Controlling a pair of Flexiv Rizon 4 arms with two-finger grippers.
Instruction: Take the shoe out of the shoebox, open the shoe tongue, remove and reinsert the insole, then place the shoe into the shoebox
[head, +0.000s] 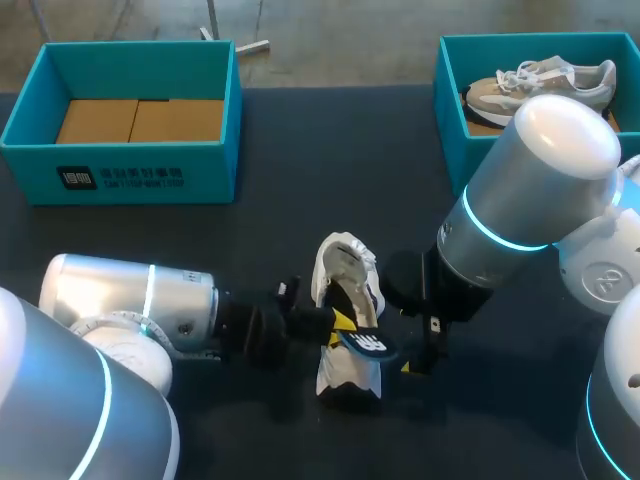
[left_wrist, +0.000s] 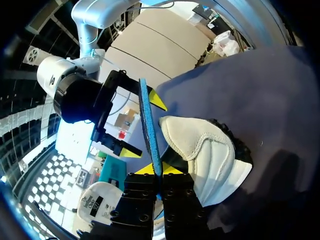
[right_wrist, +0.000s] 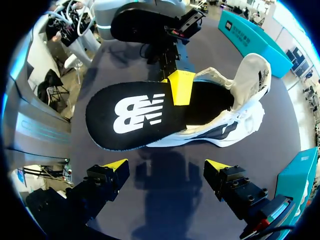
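Now the black insole (right_wrist: 145, 117) juts from the white shoe (right_wrist: 251, 77) — logo up.

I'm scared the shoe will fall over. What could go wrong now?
The shoe might tip or slide, because the right gripper is open and not holding it, while the left gripper pinches the insole, whose far end sits inside the shoe. The insole is thin, so it could also slip from that pinch.

Dark table (head: 330, 150), left teal shoebox (head: 120, 175), right teal shoebox (head: 450, 110), white shoe (head: 340, 255) mid-table
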